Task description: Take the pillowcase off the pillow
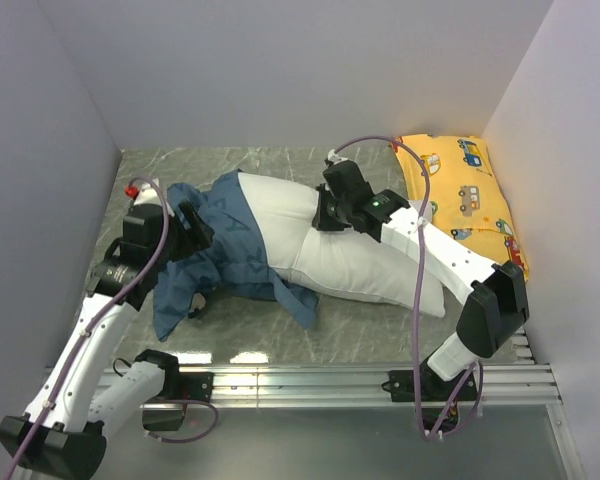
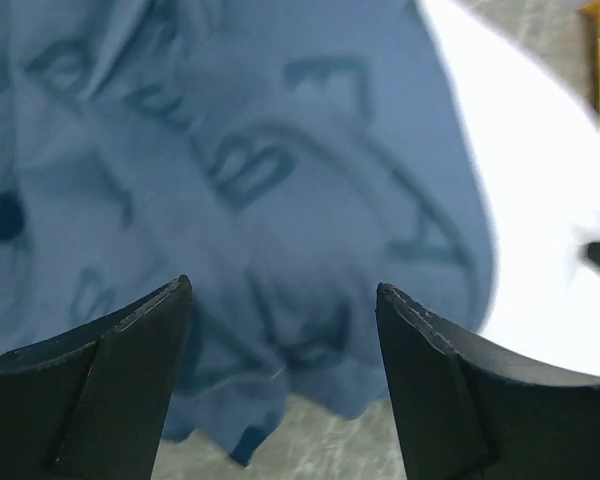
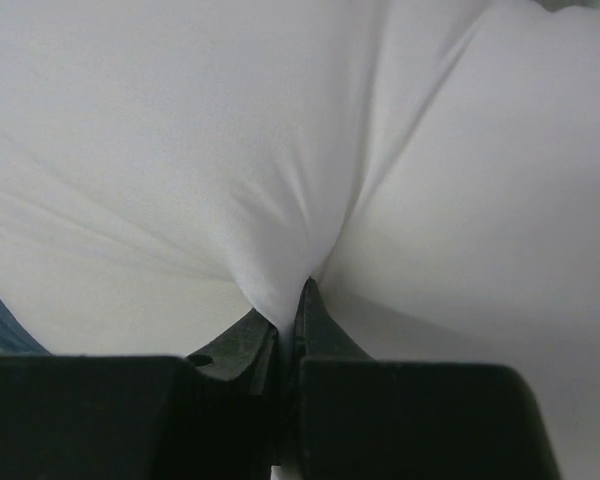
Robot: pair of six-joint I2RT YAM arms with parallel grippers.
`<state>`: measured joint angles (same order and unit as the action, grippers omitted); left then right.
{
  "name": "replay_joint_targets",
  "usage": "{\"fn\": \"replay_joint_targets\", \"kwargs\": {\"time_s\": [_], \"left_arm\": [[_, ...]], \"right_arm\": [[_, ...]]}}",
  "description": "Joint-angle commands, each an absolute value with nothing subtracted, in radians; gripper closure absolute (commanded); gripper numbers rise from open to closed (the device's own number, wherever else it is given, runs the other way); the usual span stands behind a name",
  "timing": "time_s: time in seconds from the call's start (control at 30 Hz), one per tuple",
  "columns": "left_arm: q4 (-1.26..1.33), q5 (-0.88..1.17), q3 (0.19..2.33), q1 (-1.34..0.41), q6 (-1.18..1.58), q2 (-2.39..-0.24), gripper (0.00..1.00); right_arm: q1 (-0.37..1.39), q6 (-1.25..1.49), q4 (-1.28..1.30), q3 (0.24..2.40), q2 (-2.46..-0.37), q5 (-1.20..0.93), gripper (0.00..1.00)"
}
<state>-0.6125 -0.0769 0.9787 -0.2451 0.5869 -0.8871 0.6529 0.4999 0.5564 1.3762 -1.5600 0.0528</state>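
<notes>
One blue pillowcase (image 1: pixel 215 265) is bunched over one white pillow's (image 1: pixel 350 250) left end, hiding it. The left gripper (image 2: pixel 282 290) is spread wide above the fabric, holding nothing. The right gripper (image 3: pixel 290 310) is pinched closed on pillow cloth.

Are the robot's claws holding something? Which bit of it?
The right claw pinches a fold of cloth near the middle of the white pillow. The left claw is open over the blue pillowcase, holding nothing.

We list bare desk (image 1: pixel 360 335) in front of the pillow (image 1: pixel 350 265) as passable, the yellow pillow (image 1: pixel 465 195) blocking the far right corner.
</notes>
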Motion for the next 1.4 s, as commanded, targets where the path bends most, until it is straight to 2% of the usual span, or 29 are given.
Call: {"fn": "replay_joint_targets", "kwargs": {"time_s": [0.0,0.13,0.23,0.33,0.37,0.47,0.57,0.6,0.8,1.0,1.17,1.37], "left_arm": [[-0.624,-0.159,0.908,-0.253,0.592,-0.842,0.20],[-0.585,-0.178,0.862,-0.253,0.607,-0.879,0.21],[-0.534,-0.161,0.841,-0.253,0.621,-0.910,0.32],[-0.532,-0.173,0.835,-0.253,0.627,-0.916,0.64],[-0.532,-0.182,0.831,-0.253,0.627,-0.907,0.79],[-0.563,-0.276,0.844,-0.252,0.629,-0.879,0.99],[-0.589,-0.331,0.873,-0.209,0.615,-0.862,1.00],[-0.592,-0.324,0.883,-0.146,0.608,-0.862,0.99],[-0.549,-0.114,0.934,0.182,0.545,-0.887,0.99],[-0.523,-0.120,1.011,0.296,0.572,-0.953,1.00],[-0.465,0.127,1.014,0.454,0.658,-1.046,1.00],[-0.388,0.169,0.999,0.468,0.703,-1.107,0.99]], "right_arm": [[0.624,0.509,0.526,1.483,-1.572,0.023,1.00],[0.626,0.512,0.534,1.509,-1.580,0.017,1.00],[0.624,0.508,0.537,1.500,-1.566,0.024,1.00],[0.611,0.503,0.535,1.465,-1.543,0.026,1.00],[0.607,0.503,0.534,1.459,-1.533,0.026,1.00],[0.598,0.499,0.531,1.437,-1.513,0.021,1.00],[0.582,0.499,0.532,1.421,-1.488,0.025,1.00],[0.574,0.497,0.531,1.414,-1.479,0.022,1.00],[0.519,0.486,0.528,1.358,-1.381,-0.018,1.00],[0.518,0.483,0.548,1.348,-1.276,-0.037,1.00],[0.502,0.459,0.607,1.379,-1.188,-0.002,1.00],[0.491,0.454,0.634,1.402,-1.120,-0.035,1.00]]}}
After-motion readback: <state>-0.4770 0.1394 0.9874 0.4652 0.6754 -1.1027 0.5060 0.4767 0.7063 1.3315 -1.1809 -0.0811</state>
